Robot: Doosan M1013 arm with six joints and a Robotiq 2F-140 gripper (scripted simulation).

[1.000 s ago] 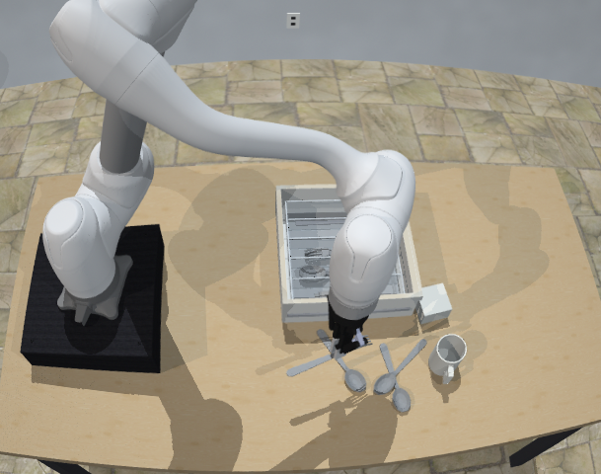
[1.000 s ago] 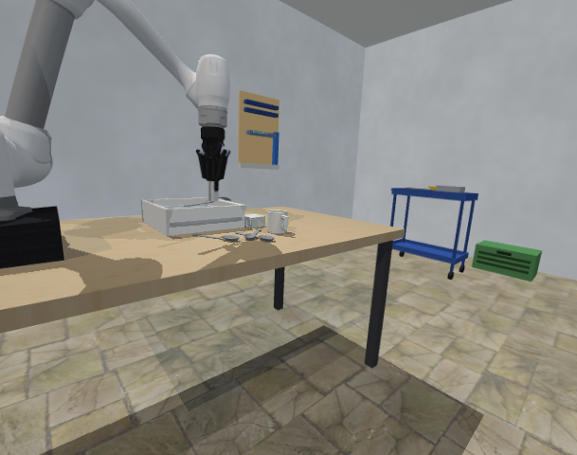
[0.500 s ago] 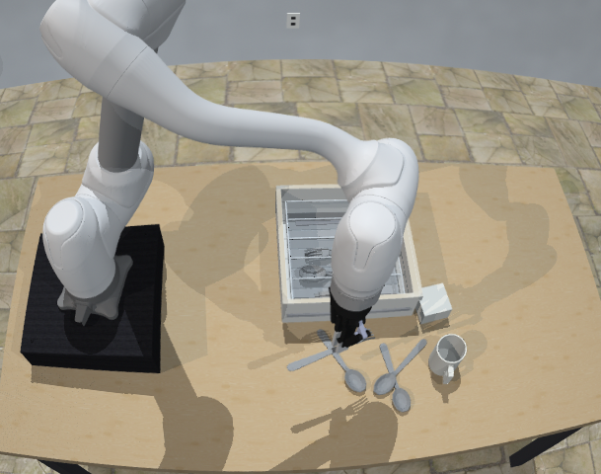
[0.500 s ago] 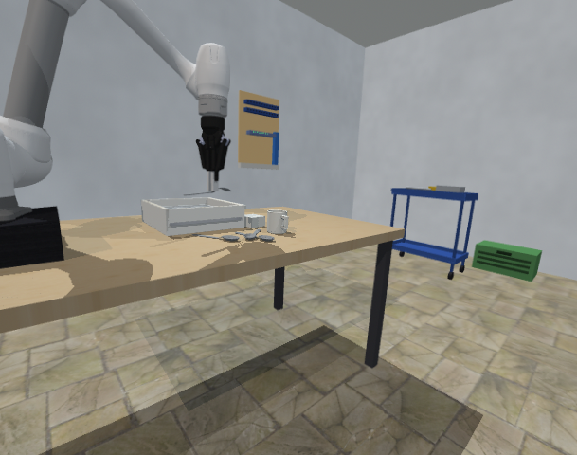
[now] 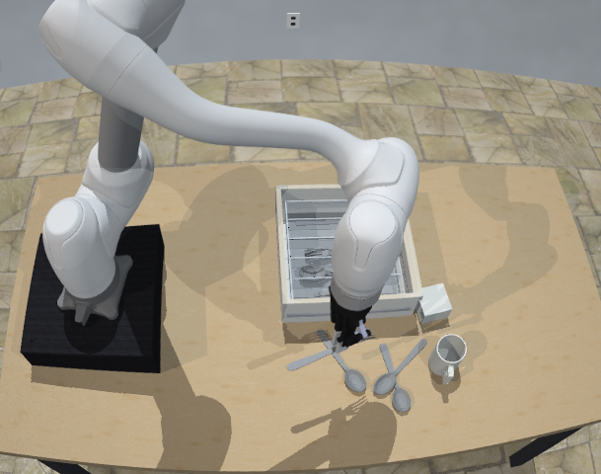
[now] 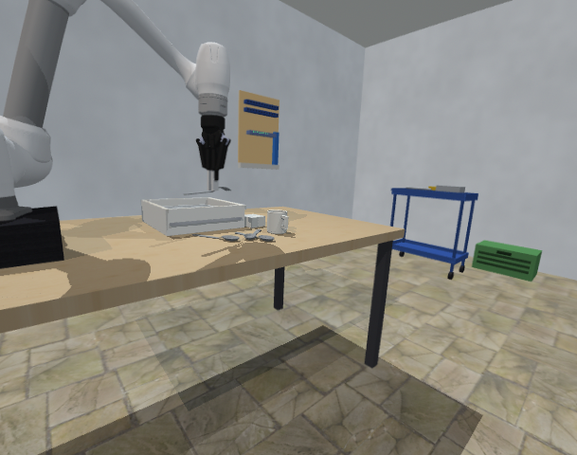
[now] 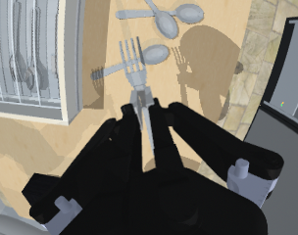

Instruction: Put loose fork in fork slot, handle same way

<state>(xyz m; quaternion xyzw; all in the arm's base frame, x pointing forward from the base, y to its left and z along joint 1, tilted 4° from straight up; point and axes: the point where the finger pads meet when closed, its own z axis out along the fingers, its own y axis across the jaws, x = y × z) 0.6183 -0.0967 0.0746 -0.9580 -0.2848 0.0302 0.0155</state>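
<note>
One arm: rose from a black base (image 5: 147, 239) at the table's (image 5: 493, 316) left end and reached right, over the tray.
Open room: bare wood lay between the base and the tray (image 5: 285, 245); more lay along the near edge and at the right end.
Gripper (image 6: 212, 177): hung above the table in front of the tray's near wall, clamped on the fork.
Fork (image 7: 137, 72): held level in the air, high above the table, not yet in a slot.
Tray: white-walled, split by thin dividers; cutlery lay in several slots, kinds hard to tell.
Spoons: one (image 5: 347, 369) lay below the gripper; two more (image 5: 395, 374) lay crossed just right of it.
Box (image 5: 434, 301): small, white, touching the tray's near right corner.
Mug (image 5: 449, 354): upright, right of the spoons, near the box.
</note>
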